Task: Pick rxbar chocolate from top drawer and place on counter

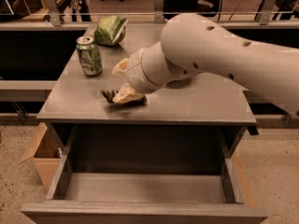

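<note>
The grey counter point(196, 101) tops a grey cabinet, and beneath its front edge the top drawer point(145, 188) stands pulled wide open, showing a bare flat grey floor and low sides. On the counter's left side a green drink can point(88, 56) stands upright, and behind it, near the back edge, lies a green snack bag point(111, 30). A tan cardboard box point(41, 154) sits on the speckled floor point(275, 171) just left of the drawer. Behind the counter runs a low rail with metal posts, and dark furniture beyond it is too dim to name. The thick white arm point(224, 55) enters from the right, cut off by the frame edge, and covers much of the counter's middle. Its gripper point(124, 94) is low over the counter's front left part. The rxbar chocolate point(110, 95) shows as a dark smeared shape at the gripper's left tip, right at the counter surface; the gripper has let go of it, and its lettering is unreadable.
</note>
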Controlling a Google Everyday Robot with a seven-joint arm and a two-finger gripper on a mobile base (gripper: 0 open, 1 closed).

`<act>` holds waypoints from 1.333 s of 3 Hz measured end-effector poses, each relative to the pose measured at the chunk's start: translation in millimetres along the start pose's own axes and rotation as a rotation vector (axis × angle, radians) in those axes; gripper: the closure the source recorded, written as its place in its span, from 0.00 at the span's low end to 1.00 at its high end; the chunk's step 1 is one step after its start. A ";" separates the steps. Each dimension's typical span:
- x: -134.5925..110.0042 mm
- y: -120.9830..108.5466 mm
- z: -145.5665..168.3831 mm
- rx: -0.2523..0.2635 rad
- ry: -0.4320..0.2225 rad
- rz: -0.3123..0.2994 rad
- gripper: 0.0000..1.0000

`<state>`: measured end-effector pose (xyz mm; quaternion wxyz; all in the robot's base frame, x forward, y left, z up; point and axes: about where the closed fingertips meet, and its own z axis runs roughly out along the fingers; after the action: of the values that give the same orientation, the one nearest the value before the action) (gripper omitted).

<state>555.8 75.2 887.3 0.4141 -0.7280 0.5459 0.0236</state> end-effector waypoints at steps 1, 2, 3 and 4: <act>-1.3 0.0 -0.7 0.001 -0.001 -0.002 0.00; -1.3 0.0 -0.7 0.001 -0.001 -0.002 0.00; 12.9 -1.6 -11.4 0.022 0.016 0.026 0.00; 37.2 -3.7 -35.2 0.078 0.064 0.071 0.00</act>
<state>559.1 24.4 894.5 0.4232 -0.6918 0.5851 -0.0063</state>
